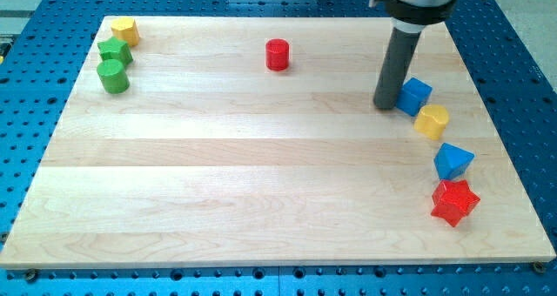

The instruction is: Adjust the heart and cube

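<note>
My tip (385,105) touches the blue cube (415,96) near the surface's (261,183) right edge, probably to push it toward the yellow heart (432,121); the end effector holds nothing.

Pale wooden board (261,191) bearing eight small coloured blocks, mostly near edges

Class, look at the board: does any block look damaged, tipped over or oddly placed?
Nothing stands out. All blocks sit flat and whole on the wooden board. My tip rests against the view's left side of the blue cube, with the yellow heart just below it. The other blocks sit near the edges, undisturbed.
</note>
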Controlling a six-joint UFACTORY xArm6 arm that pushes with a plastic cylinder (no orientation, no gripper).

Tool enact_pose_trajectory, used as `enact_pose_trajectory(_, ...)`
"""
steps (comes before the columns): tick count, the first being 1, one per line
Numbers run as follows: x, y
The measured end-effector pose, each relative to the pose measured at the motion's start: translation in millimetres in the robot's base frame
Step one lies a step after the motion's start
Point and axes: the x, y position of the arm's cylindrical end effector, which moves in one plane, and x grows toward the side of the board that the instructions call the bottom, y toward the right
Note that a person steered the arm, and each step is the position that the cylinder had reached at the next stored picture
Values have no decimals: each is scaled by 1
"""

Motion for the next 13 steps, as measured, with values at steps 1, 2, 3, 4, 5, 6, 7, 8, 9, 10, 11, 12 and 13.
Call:
enact_pose_trajectory(1,-1,7)
enact_pose_trajectory(2,-27,-21)
enact_pose_trajectory(3,-56,-31)
enact_pose_trajectory(4,-65,-41)
enact_pose_trajectory(5,-65,-60)
enact_pose_trajectory(6,-65,-71)
enact_pose_trajectory(7,-55,-81)
enact_pose_trajectory(8,-34,-48)
enact_pose_trajectory(9,4,-34)
enact_pose_trajectory(10,17,-6)
enact_pose_trajectory(11,22,27)
enact_pose_trajectory(12,31,44)
enact_pose_trajectory(13,40,45)
